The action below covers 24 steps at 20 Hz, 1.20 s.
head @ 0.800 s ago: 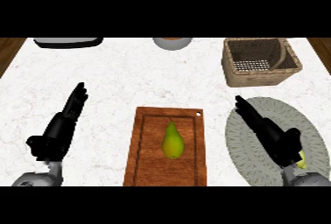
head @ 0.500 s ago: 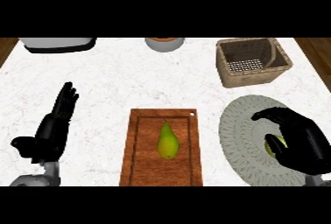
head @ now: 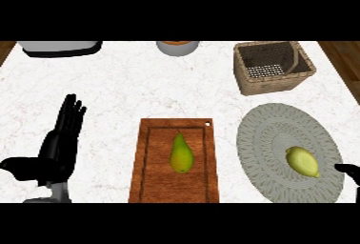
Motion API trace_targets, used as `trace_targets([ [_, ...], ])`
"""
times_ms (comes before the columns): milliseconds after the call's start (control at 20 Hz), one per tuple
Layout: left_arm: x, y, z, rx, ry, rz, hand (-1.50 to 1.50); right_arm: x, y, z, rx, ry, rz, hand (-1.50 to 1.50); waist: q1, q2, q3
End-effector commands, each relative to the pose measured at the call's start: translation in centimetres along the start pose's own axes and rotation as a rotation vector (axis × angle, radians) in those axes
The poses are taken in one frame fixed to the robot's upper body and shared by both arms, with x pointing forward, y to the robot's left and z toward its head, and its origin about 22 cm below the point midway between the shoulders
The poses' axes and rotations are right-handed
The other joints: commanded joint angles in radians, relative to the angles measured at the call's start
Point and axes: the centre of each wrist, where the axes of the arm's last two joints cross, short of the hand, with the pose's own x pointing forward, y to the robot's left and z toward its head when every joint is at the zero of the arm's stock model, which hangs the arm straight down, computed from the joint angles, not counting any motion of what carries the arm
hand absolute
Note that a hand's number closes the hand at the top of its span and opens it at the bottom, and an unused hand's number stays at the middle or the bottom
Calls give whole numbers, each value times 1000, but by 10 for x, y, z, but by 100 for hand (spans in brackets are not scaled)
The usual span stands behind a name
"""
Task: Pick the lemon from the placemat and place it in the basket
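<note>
The lemon (head: 302, 161) lies free on the grey placemat (head: 274, 124), near right, well short of the basket (head: 273, 78) at far right. Only a sliver of the right hand (head: 349, 171) shows beside it, so I cannot tell its fingers' state; a sideways touch could roll the lemon away. The left hand (head: 57, 147) rests at near left, fingers straight.

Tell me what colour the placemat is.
Grey, with a woven ring pattern, placemat, in the head view.

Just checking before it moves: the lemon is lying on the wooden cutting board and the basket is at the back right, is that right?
Not quite. The head view shows the lemon lying on the round grey placemat; the fruit on the wooden cutting board is a pear. The basket is at the back right.
</note>
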Motion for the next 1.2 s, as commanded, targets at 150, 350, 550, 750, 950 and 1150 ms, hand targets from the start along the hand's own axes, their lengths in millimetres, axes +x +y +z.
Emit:
trace_targets([
  [150,0,-4,10,-2,-12,2,0,73,-58,65,-276,172,468,-150,4,9,-6],
  [350,8,-7,6,-13,-10,14,0,131,-105,67,-201,339,711,-150,20,12,-7],
  [550,18,4,-7,-43,-24,10,0,167,-127,63,-29,462,814,-150,38,14,-5],
  [750,12,-3,4,-61,-23,6,0,180,-137,47,91,490,778,-150,59,14,-4],
  [950,8,2,8,-45,-29,15,0,193,-123,46,130,507,740,-150,57,14,-5],
  [1150,-1,-7,16,-62,2,18,0,175,-116,49,136,556,769,-150,61,15,-5],
])
